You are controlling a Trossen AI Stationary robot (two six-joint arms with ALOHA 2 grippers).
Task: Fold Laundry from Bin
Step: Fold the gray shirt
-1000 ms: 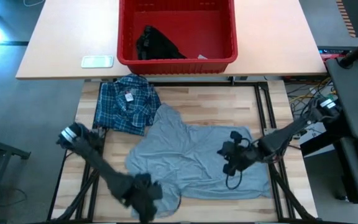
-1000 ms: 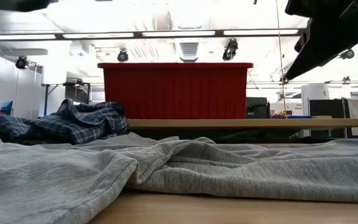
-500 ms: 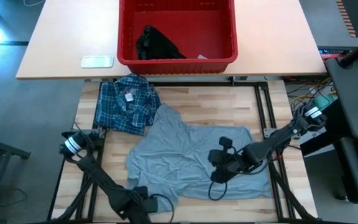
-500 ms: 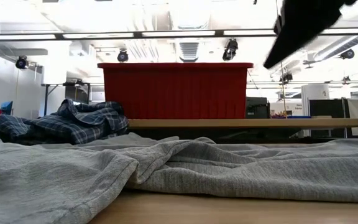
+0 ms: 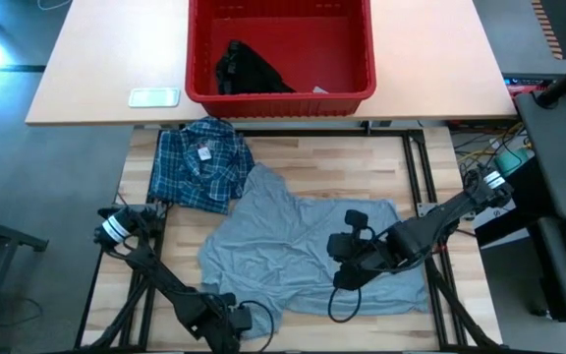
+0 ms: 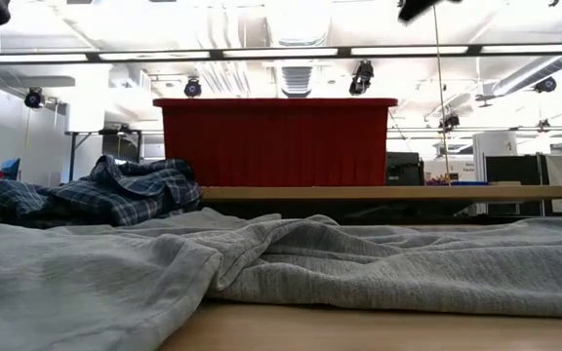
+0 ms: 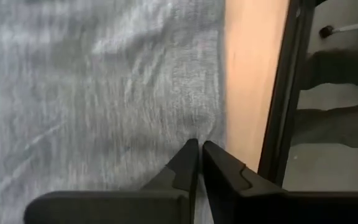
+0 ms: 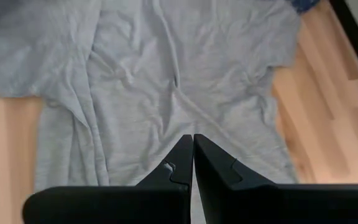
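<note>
the soft, wrinkled light grey t-shirt point(image 5: 308, 254) lies spread mid-frame on the pale wood-plank bench point(image 5: 381, 167). the left gripper point(image 5: 236, 321), lower left, pinches the shirt's near sleeve; the right gripper point(image 5: 344, 265), centre, hovers with fingers clenched empty. the crumpled blue-and-white plaid shirt point(image 5: 198, 163) lies upper left, the small black garment point(image 5: 246, 69) in the red rectangular plastic bin point(image 5: 280, 98) at the top.

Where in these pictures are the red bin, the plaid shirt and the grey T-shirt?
red bin point(image 5: 358, 49): high view, on its right inner wall.
plaid shirt point(image 5: 197, 167): high view, on the middle of the bunched fabric.
grey T-shirt point(image 5: 283, 241): high view, on the flat middle of its body.
</note>
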